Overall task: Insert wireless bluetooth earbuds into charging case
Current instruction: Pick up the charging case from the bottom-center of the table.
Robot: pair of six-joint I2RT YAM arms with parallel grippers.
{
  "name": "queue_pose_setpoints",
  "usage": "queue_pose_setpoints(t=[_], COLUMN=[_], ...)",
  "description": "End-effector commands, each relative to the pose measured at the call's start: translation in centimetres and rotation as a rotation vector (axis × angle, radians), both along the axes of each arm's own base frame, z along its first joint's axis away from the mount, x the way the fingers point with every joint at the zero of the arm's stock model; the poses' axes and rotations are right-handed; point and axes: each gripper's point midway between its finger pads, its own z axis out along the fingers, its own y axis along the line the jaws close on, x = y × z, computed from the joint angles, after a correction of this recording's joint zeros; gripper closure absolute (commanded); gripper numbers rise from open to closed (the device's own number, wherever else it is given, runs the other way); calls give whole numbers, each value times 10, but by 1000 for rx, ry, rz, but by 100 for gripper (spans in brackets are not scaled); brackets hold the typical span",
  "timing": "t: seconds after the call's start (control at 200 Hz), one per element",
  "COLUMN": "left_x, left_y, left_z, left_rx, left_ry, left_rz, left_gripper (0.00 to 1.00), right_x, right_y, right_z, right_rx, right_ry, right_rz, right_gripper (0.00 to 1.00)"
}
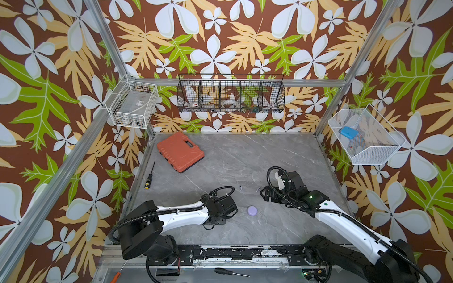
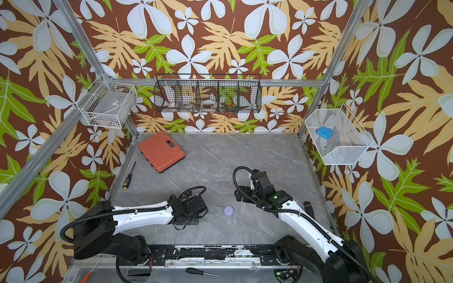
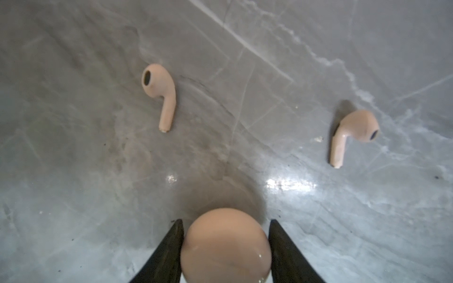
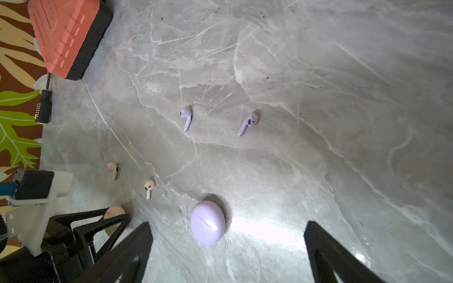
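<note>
Earbuds are not yet in hand: your left end effector (image 3: 226,220) is clamped narrowly on the closed pink case (image 3: 225,247), gripping both its sides. Just ahead lie the two pink earbuds (image 3: 160,93) (image 3: 353,132), flat on the grey bench (image 3: 73,171), stems pointing back toward it, well apart. Your right end effector (image 4: 228,223) hangs wide and empty near the lavender case (image 4: 207,221); the lavender earbuds (image 4: 186,117) (image 4: 247,123) lie beyond. Both lids look shut, so opening one probably comes next; those glossy little stems will likely slip.
</note>
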Motion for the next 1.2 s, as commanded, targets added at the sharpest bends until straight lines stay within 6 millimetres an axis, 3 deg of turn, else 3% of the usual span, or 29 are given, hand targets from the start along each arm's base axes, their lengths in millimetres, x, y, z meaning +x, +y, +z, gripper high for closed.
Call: queue_pose_setpoints(t=[0.0,0.791,1.196], left_x=[2,4,3], left_y=[1,-16,-26], left_z=[4,20,31], left_rx=[14,-17,-41], left_ry=[-24,-93,-138], left_rz=[-4,-56,-103], left_gripper=[68,100,100], right_x=[0,-3,-5], right_y=[12,26,40], right_z=[2,-12,-11], right_rx=[51,101,144], right_ry=[-7,24,30], right_rz=[43,100,152], right_gripper=[4,5,5])
